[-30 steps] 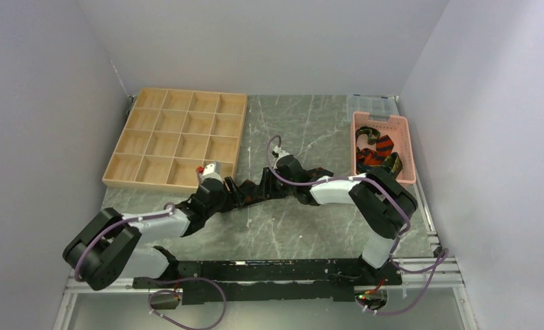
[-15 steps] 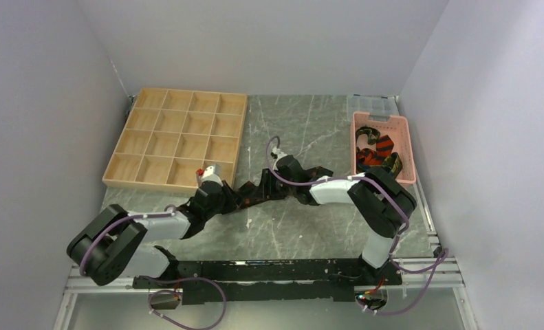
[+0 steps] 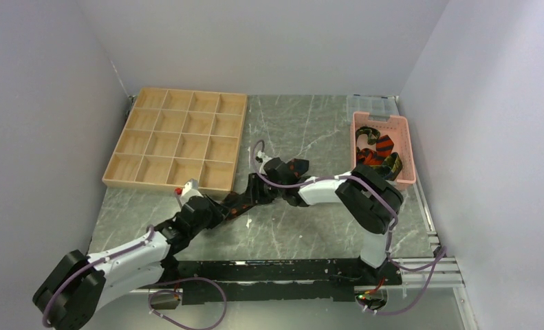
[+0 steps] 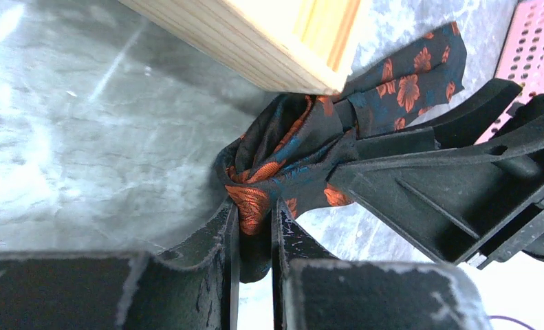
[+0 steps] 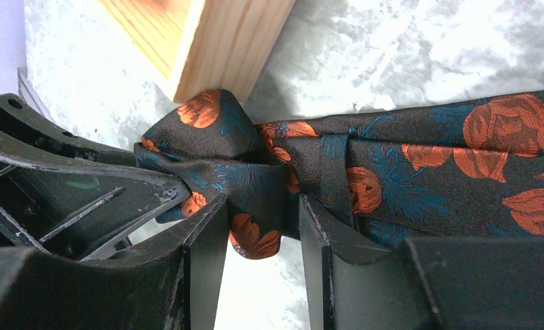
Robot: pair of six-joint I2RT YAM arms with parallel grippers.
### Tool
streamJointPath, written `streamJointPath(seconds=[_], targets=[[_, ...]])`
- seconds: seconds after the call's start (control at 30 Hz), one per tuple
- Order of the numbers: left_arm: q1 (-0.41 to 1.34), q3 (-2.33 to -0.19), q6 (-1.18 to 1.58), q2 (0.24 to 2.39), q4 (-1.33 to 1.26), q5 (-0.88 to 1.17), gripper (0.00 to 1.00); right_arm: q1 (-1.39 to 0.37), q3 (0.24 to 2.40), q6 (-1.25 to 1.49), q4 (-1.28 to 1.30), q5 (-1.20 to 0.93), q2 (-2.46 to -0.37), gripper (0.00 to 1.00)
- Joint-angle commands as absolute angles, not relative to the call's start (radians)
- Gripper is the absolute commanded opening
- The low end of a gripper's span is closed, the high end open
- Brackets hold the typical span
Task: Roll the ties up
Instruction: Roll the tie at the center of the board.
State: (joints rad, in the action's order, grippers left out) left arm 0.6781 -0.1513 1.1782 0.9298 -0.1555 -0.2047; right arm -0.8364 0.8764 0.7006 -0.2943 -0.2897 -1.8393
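Note:
A black tie (image 4: 303, 130) with orange-red flowers and blue leaves lies bunched on the marble table beside the wooden tray's corner (image 4: 283, 48). In the left wrist view my left gripper (image 4: 254, 221) is shut on a fold of its bunched end. My right gripper (image 5: 260, 230) is closed on the same bunch from the other side, and the flat length of the tie (image 5: 461, 172) runs off to the right. From above, the left gripper (image 3: 221, 209) and right gripper (image 3: 252, 191) meet over the tie, whose free end (image 3: 296, 166) shows behind the right wrist. More ties (image 3: 376, 152) lie in the pink basket (image 3: 381, 121).
The wooden tray with several compartments (image 3: 179, 137) stands at the back left, its near right corner close to both grippers. A clear plastic box (image 3: 372, 103) sits behind the pink basket against the right wall. An aluminium rail runs along the near edge.
The left gripper has closed on the tie's bunched end. Both grippers have shifted toward the near left with the tie, and the left arm has stretched out.

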Motion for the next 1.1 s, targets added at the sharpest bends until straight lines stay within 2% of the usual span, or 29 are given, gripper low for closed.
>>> streamJointPath(seconds=[0.0, 0.07, 0.13, 0.23, 0.3, 0.4, 0.53, 0.6, 0.7, 0.8, 1.07], targets=[[0.63, -0.135, 1.193, 0.903, -0.002, -0.298, 0.03, -0.828, 0.945, 0.686, -0.286, -0.252, -1.871, 0.45], [0.569, -0.155, 1.155, 0.959, -0.036, -0.253, 0.05, -0.828, 0.966, 0.676, -0.27, -0.252, -1.877, 0.45], [0.532, -0.199, 1.123, 1.019, -0.024, -0.222, 0.12, -0.828, 0.98, 0.667, -0.25, -0.245, -1.871, 0.45], [0.523, -0.275, 1.075, 1.06, 0.03, -0.187, 0.4, -0.828, 0.969, 0.651, -0.228, -0.226, -1.826, 0.47], [0.523, -0.285, 1.068, 1.043, 0.055, -0.176, 0.5, -0.828, 0.951, 0.641, -0.218, -0.215, -1.784, 0.48], [0.523, -0.276, 1.065, 0.976, 0.092, -0.168, 0.59, -0.844, 0.91, 0.63, -0.2, -0.196, -1.721, 0.49], [0.523, -0.269, 1.059, 0.875, 0.163, -0.16, 0.63, -0.913, 0.869, 0.567, -0.147, -0.099, -1.666, 0.48], [0.523, -0.266, 1.056, 0.828, 0.197, -0.157, 0.63, -0.948, 0.851, 0.55, -0.132, -0.061, -1.665, 0.44], [0.523, -0.266, 1.058, 0.766, 0.256, -0.169, 0.65, -0.987, 0.821, 0.553, -0.143, -0.043, -1.685, 0.25], [0.523, -0.273, 1.052, 0.723, 0.296, -0.191, 0.66, -1.017, 0.804, 0.566, -0.171, -0.04, -1.71, 0.15], [0.523, -0.296, 1.03, 0.711, 0.321, -0.2, 0.66, -1.048, 0.897, 0.602, -0.207, 0.069, -1.825, 0.14]])
